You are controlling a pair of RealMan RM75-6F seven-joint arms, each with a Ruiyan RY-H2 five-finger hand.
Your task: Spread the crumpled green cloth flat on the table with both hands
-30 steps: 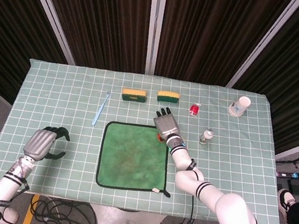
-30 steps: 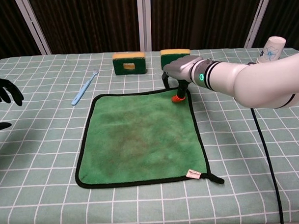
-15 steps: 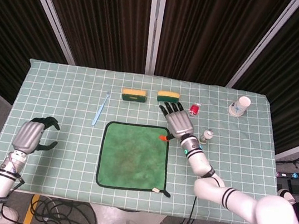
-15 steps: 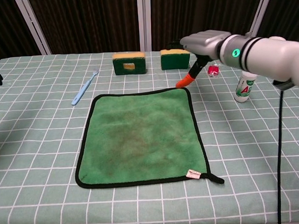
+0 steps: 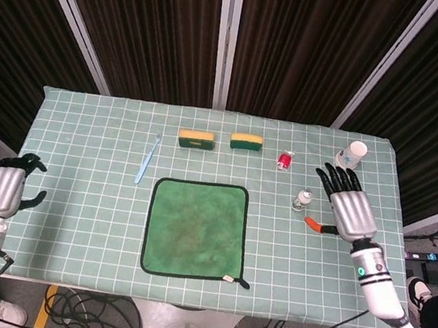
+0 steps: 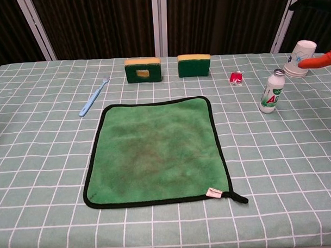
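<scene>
The green cloth [image 5: 195,228] with its black hem lies flat and square on the checked table [image 5: 79,217]; the chest view shows the same cloth [image 6: 155,151] with a small tag at its near right corner. My right hand [image 5: 350,210] hovers to the right of the cloth, beyond the small bottle, fingers spread and holding nothing. In the chest view only its orange fingertip [image 6: 321,60] and a black finger show at the right edge. My left hand [image 5: 3,188] hangs past the table's left edge, fingers loosely bent, nothing in it. Neither hand touches the cloth.
A blue toothbrush [image 5: 148,158] lies left of the cloth's far side. Two yellow-green sponges [image 5: 195,138] [image 5: 246,142] sit behind the cloth. A red packet [image 5: 285,160], a small bottle [image 5: 304,198] and a paper cup [image 5: 351,155] stand at the right.
My right hand left the cloth's far right corner and swung right, past the bottle. My left hand drew back left, off the table's edge. The cloth stayed flat.
</scene>
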